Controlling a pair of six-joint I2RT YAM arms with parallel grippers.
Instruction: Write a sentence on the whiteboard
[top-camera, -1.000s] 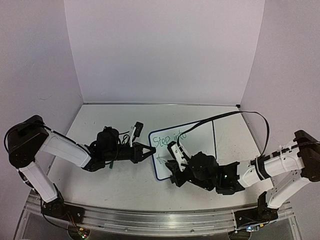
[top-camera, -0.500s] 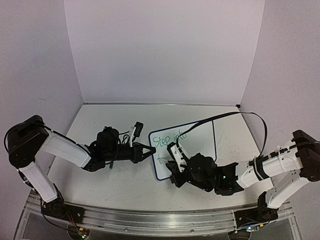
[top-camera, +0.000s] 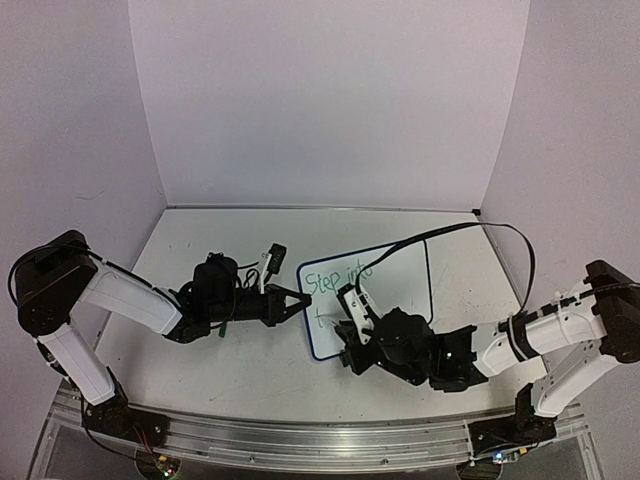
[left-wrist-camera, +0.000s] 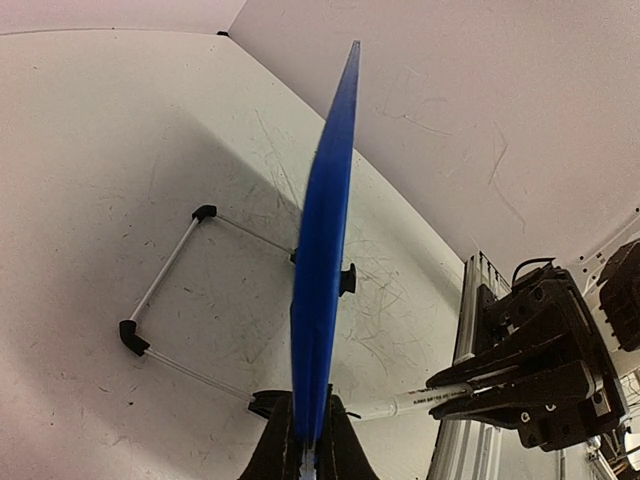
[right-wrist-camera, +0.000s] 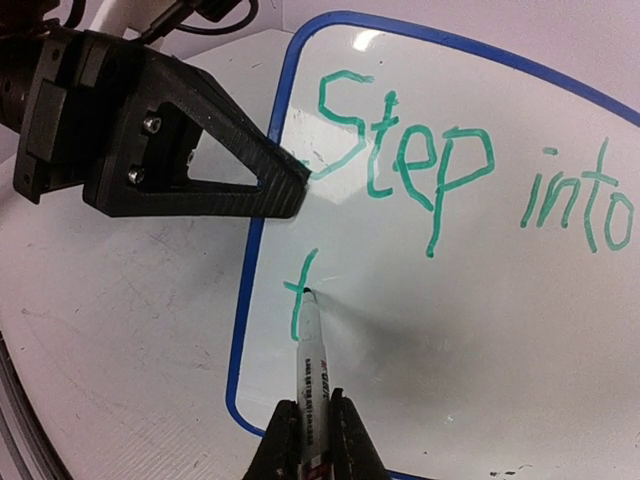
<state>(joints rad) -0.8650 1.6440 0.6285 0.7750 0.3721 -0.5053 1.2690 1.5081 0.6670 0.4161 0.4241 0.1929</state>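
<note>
My left fingers (right-wrist-camera: 288, 188), black and wedge-shaped, are closed flat on the left edge of the small rectangular whiteboard (top-camera: 395, 290) with rounded corners and a thin dark blue rim. They pinch it just beside the capital S. From my left wrist I see that rim edge-on, rising out of my grip. To one side, the board's thin grey wire stand (left-wrist-camera: 165, 270) rests on the scuffed white desk (top-camera: 200, 245) with its black corner feet.

The whiteboard sits right of the desk's middle, between my two arms, propped on that stand. How steeply it leans I cannot tell.

My right fingers (top-camera: 351, 323) are clamped on a slim white marker (right-wrist-camera: 312, 365) with dark print along its barrel, which sticks out ahead of them. Its tip touches the board's face at the cross-stroke of a lone green "t", low down and near the left rim.

The green handwritten sentence (right-wrist-camera: 430, 170) reads "Step into" along a slanted upper line. Below it, the second line consists of that single "t".

In the overhead view a black cable (top-camera: 450, 232) from my right arm crosses the board's face and arcs past its far right corner.
</note>
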